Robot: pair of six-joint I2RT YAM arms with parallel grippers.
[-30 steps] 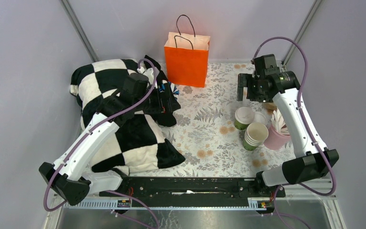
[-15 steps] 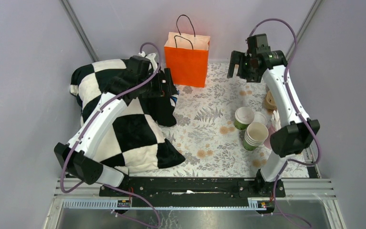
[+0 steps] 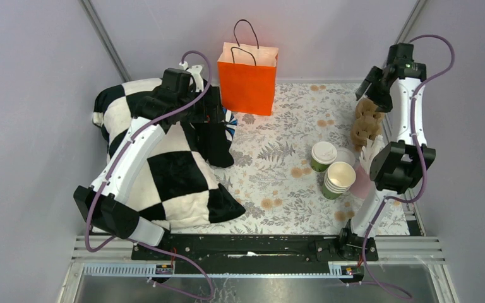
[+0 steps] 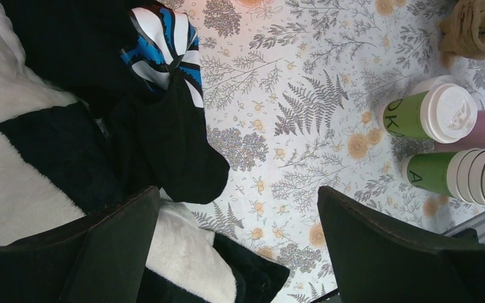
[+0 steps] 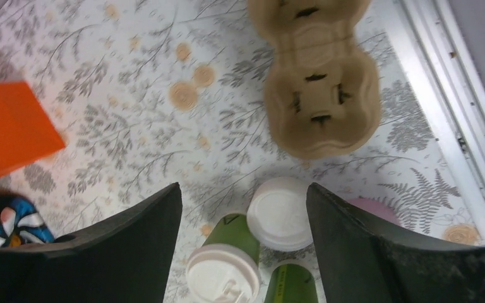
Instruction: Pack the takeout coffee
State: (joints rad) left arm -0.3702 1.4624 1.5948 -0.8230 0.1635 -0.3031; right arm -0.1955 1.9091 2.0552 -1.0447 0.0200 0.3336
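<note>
The takeout coffee (image 3: 323, 155), a green cup with a white lid, stands on the floral mat right of centre. It also shows in the left wrist view (image 4: 428, 114) and the right wrist view (image 5: 225, 267). An orange paper bag (image 3: 247, 80) with black handles stands open at the back; its corner shows in the right wrist view (image 5: 9, 129). My left gripper (image 3: 220, 117) is open and empty, held above the pillow's edge left of the bag (image 4: 240, 252). My right gripper (image 3: 367, 88) is open and empty, high at the back right, looking down on the cups (image 5: 243, 246).
A stack of lidless green cups (image 3: 338, 180) stands beside the coffee, with loose white lids (image 5: 281, 213) and a pink cup of sticks (image 3: 365, 178) next to it. A brown cup carrier (image 3: 365, 123) lies at the right edge. A black-and-white checkered pillow (image 3: 158, 170) fills the left side.
My right arm has swung further right at the back of the mat, above the carrier. My left gripper has moved back and a little left.
</note>
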